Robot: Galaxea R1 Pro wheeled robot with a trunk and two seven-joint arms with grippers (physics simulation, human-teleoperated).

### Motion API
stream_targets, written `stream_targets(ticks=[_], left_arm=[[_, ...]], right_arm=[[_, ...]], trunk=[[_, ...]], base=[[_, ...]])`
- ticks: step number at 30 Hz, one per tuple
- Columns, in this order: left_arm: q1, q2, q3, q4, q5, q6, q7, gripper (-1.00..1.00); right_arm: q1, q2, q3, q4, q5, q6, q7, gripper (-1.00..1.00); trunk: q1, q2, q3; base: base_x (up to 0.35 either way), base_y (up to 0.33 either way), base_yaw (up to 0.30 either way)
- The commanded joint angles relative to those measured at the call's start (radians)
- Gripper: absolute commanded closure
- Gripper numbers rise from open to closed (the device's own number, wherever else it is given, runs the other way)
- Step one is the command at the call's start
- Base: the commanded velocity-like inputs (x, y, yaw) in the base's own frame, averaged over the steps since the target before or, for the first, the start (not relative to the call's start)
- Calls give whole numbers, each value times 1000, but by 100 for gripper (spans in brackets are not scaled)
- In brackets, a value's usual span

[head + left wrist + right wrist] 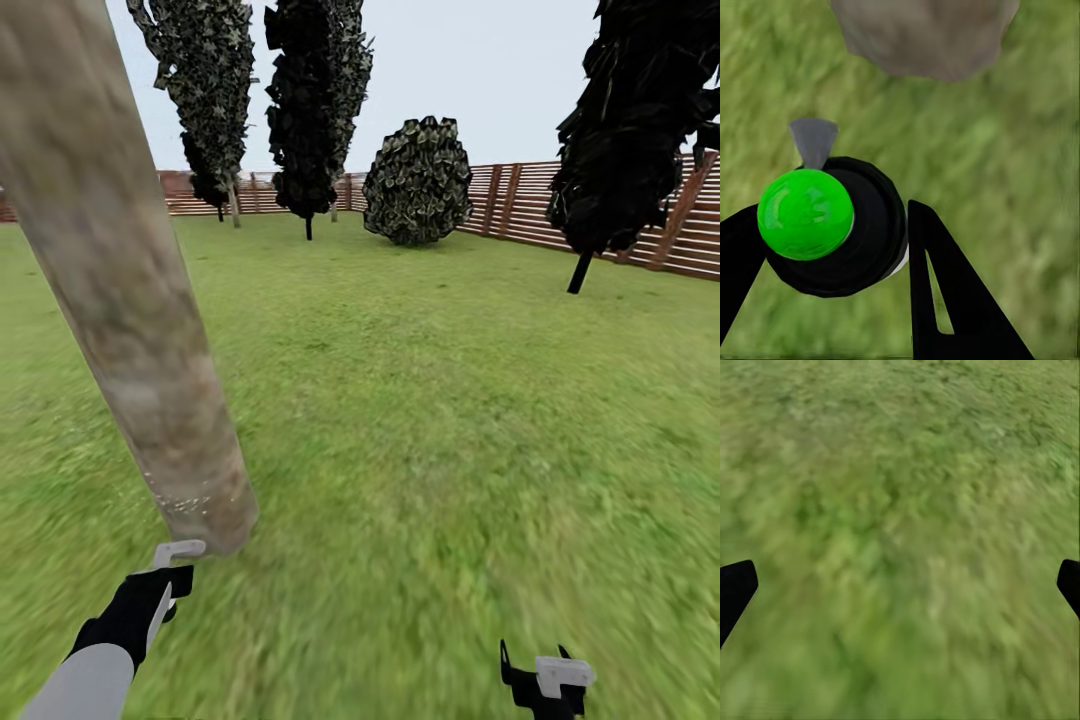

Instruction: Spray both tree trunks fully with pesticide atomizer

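A thick, mottled grey-brown tree trunk (120, 290) leans across the left of the head view, with pale specks near its flared base. Just in front of that base, my left gripper (163, 592) is shut on the pesticide atomizer (178, 550). In the left wrist view the atomizer (832, 232) is a dark cylinder between the black fingers (945, 285). It has a green dot on top and a grey nozzle pointing toward the trunk base (922, 37). My right gripper (535, 672) hangs open low over the grass, fingers wide apart (902, 589).
Grass (420, 420) stretches ahead to a brown slatted fence (520, 205). Two tall dark-leaved trees (315, 100) and a round shrub (418, 180) stand at the back. Another dark tree (630, 130) stands at the right.
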Motion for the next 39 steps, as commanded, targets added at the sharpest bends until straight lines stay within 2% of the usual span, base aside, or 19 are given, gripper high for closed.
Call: stream_targets(ticks=[1,6,18,35,39], left_arm=[[0,0,0,0,0,0,0,100],[0,0,1,1,0,0,0,100],[0,-4,0,1,0,0,0,100],[0,-4,1,0,0,0,0,100],[0,-4,1,0,0,0,0,100]], right_arm=[[0,0,0,0,0,0,0,-100],[0,0,0,0,1,0,0,-100],[0,0,0,0,1,0,0,-100],[0,0,0,0,1,0,0,-100],[0,0,0,0,1,0,0,-100]], trunk=[[0,0,0],[0,0,0],[0,0,0],[0,0,0],[0,0,0]], base=[[47,-262,278],[11,-243,278],[0,-60,272],[4,-266,19],[89,-269,169]])
